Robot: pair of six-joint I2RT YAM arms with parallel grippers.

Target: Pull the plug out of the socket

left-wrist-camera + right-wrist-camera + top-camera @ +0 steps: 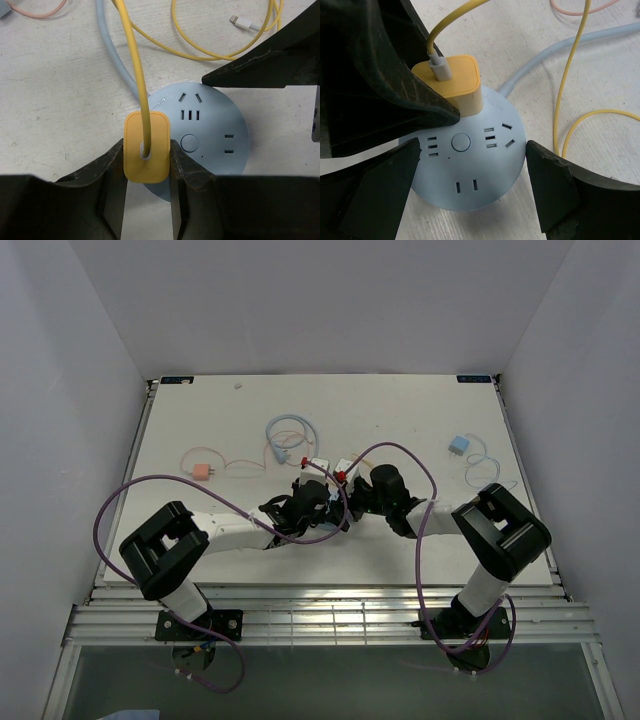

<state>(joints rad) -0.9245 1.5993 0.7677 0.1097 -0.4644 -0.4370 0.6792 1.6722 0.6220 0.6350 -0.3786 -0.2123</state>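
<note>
Worktop: carries the socket near its centre, beneath the two wrists. Left arm and right arm: both reach inward and low, meeting over the socket. Socket: lies flat. The right jaws stand wide open astride it, gripping nothing, apparently placed to brace it. Plug: yellow, seated near the socket's rim. The left jaws are clamped on its flanks, positioned for the pull.

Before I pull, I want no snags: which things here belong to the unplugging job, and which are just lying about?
Job: yellow plug, clamped in left gripper; socket, straddled by open right gripper; yellow cable in the plug.
Lying about: pink charger on the left; blue charger on the right.
</note>
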